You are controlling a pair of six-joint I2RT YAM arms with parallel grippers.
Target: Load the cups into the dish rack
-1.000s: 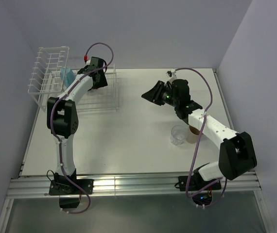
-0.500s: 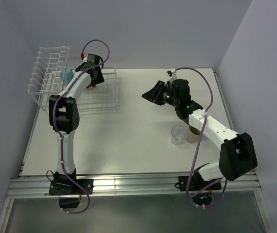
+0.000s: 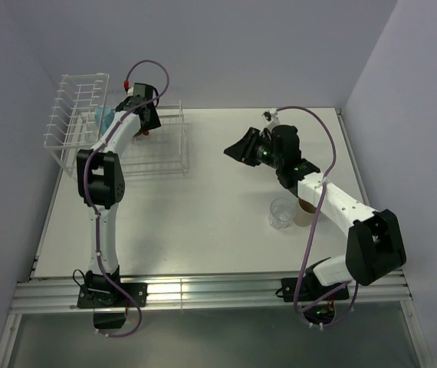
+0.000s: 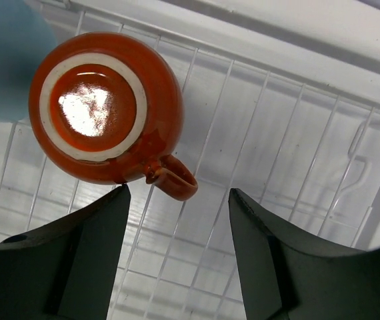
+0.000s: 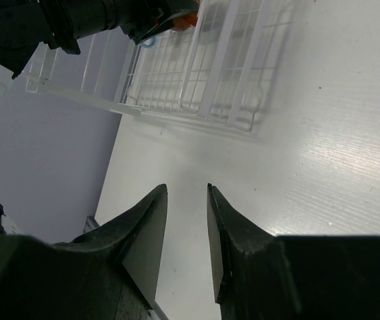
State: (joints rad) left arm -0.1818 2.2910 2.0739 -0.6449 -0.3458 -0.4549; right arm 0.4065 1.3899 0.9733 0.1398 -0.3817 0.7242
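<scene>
Top view: high, looking down on table (image 3: 203, 222). Left wrist: close over dish rack (image 4: 277, 133). Right wrist: same rack, distant.

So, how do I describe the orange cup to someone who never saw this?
Find the white wire rack at the far left corner of the table. In its low basket sits an orange cup beside a light blue cup. Only it is orange, with a white ring on top and a handle.

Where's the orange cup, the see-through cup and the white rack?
Orange cup (image 4: 97, 110): left wrist view, on its shiny middle circle.
See-through cup (image 3: 282, 213): top view, on its round body.
White rack (image 3: 77, 107): top view, on the tall plate-slot end.
</scene>
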